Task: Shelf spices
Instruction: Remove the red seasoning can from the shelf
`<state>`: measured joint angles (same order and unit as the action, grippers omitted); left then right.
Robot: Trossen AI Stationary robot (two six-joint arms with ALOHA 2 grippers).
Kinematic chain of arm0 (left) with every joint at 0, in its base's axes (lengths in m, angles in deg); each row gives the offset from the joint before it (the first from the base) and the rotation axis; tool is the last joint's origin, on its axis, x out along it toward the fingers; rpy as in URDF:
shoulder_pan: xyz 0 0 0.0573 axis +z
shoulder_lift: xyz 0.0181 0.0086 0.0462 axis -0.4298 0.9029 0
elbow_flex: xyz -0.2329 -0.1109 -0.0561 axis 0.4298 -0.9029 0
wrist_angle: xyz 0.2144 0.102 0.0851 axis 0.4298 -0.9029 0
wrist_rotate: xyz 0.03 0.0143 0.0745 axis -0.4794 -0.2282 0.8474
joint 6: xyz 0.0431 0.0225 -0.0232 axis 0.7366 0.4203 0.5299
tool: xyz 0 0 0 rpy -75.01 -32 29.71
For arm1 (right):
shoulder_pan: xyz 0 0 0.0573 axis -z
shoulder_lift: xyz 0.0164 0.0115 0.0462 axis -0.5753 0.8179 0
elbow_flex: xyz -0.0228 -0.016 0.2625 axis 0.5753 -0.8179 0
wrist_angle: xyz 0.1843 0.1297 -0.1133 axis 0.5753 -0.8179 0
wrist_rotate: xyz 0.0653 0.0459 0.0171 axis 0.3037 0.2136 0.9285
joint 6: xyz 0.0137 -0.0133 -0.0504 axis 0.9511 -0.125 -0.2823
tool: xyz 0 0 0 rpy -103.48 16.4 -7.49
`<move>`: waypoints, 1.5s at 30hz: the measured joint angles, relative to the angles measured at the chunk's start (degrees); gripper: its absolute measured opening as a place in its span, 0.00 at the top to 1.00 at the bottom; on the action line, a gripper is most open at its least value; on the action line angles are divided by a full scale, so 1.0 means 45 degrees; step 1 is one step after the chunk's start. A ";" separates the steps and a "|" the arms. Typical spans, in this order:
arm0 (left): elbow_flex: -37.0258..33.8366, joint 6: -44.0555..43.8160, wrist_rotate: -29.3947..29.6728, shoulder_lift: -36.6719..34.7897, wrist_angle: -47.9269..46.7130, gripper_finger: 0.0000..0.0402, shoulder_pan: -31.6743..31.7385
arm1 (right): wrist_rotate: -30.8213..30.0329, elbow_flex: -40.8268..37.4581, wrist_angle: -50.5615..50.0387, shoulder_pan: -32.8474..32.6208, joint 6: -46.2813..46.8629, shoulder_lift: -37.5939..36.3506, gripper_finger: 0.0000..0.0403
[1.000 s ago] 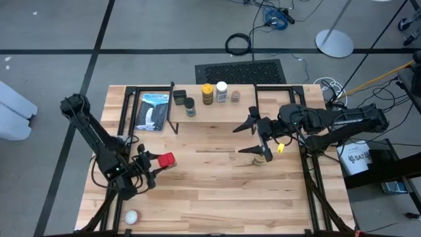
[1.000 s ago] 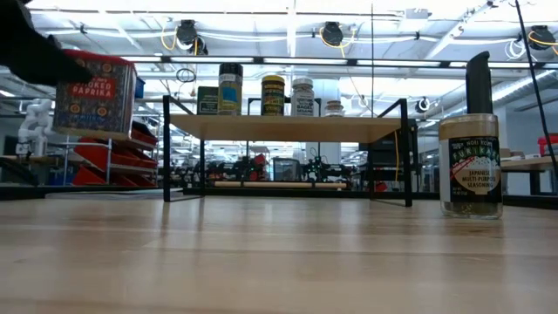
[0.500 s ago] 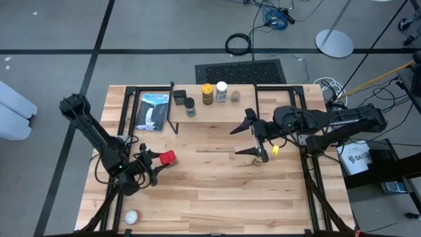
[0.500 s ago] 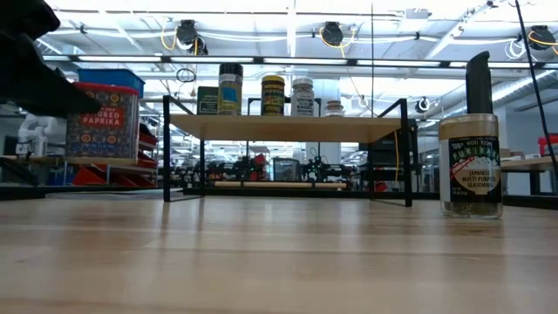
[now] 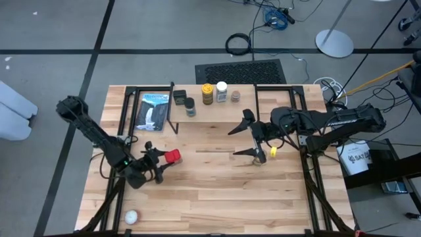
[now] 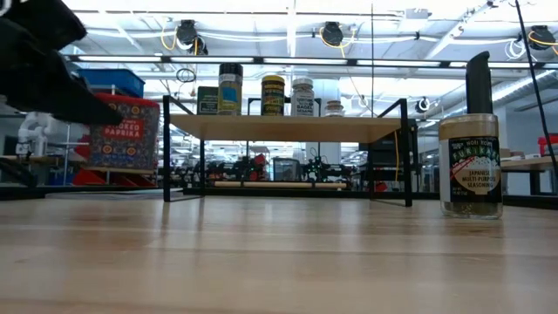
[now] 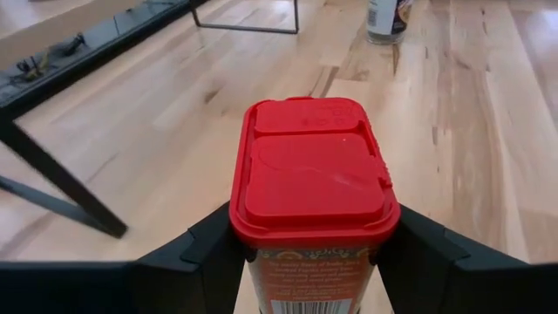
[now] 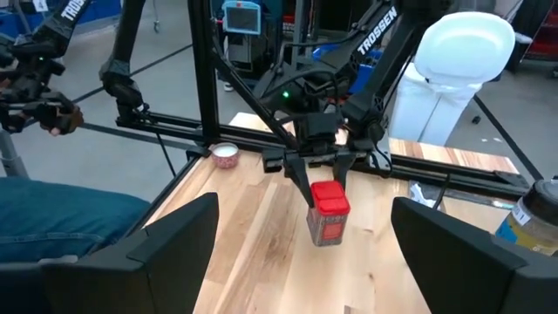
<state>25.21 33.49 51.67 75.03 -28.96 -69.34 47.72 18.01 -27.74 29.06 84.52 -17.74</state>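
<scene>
The left gripper [image 5: 160, 164] clamps the red tin [image 5: 172, 157] upright by its sides, off the table's left-centre; the shelf [image 5: 210, 118] lies ahead of it toward the far edge. The right gripper [image 5: 245, 137], jaws wide and empty, is high above the tan-lidded jar [image 6: 471, 166].

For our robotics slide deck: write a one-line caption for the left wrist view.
Left hand shut on the red tin, carried above the wooden table.

You see a flat blue-and-black package [image 5: 154, 110] lying near the table's back-left corner, and a small white-topped jar [image 5: 131, 216] near its front-left corner.
</scene>
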 joint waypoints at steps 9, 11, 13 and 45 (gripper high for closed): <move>-0.0211 0.0858 -0.0361 0.0541 0.1510 0.45 0.1428 | 0.0005 0.0000 0.0087 0.0010 -0.0175 -0.0001 0.18; -0.0450 0.1332 -0.0839 0.0875 0.2789 0.45 0.1730 | 0.0005 0.0000 0.0087 0.0010 -0.0179 -0.0001 0.18; -0.0685 0.1783 -0.1452 0.1089 0.3527 0.45 0.1789 | 0.0012 0.0000 0.0099 0.0005 -0.0175 -0.0001 0.18; -0.0962 0.2348 -0.2071 0.2249 0.4209 0.38 0.2106 | 0.0000 0.0000 0.0092 0.0005 -0.0145 -0.0006 0.18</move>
<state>20.88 44.05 42.35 85.15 -10.01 -59.87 47.72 18.01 -27.32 29.08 83.86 -17.76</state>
